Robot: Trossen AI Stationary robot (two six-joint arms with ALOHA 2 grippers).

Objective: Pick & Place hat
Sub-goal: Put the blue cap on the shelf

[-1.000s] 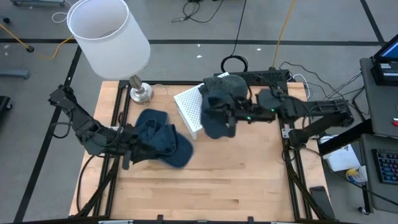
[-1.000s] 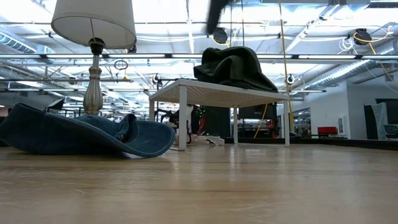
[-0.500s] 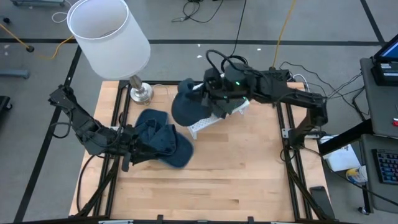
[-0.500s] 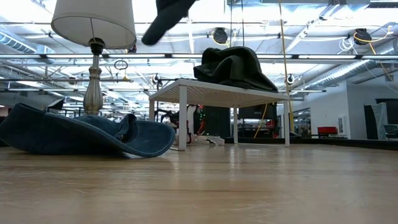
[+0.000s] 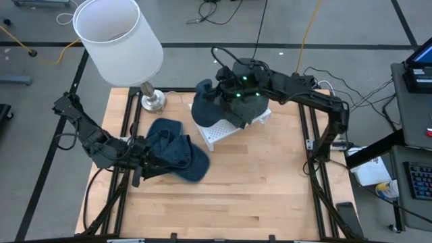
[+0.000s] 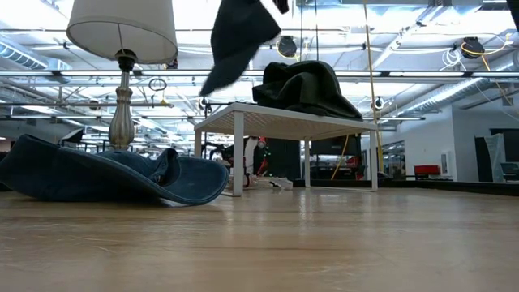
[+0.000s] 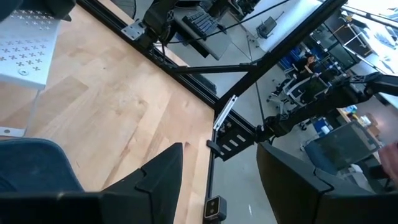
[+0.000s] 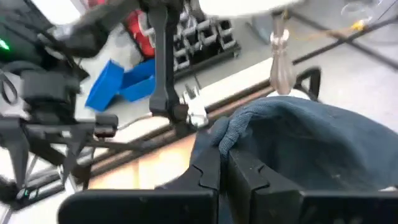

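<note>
Midway: right tool (image 5: 217, 94) clamped on a dark hat (image 5: 204, 106) held above the white rack (image 5: 223, 131), placing left; left tool (image 5: 138, 162) open high above the blue hat (image 5: 177, 152) on the surface (image 5: 256, 189).

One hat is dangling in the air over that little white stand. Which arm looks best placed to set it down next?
The right. Its gripper is shut on the dark blue hat, holding it above the white stand. The left gripper is high above the denim hat on the table, away from the stand.
</note>
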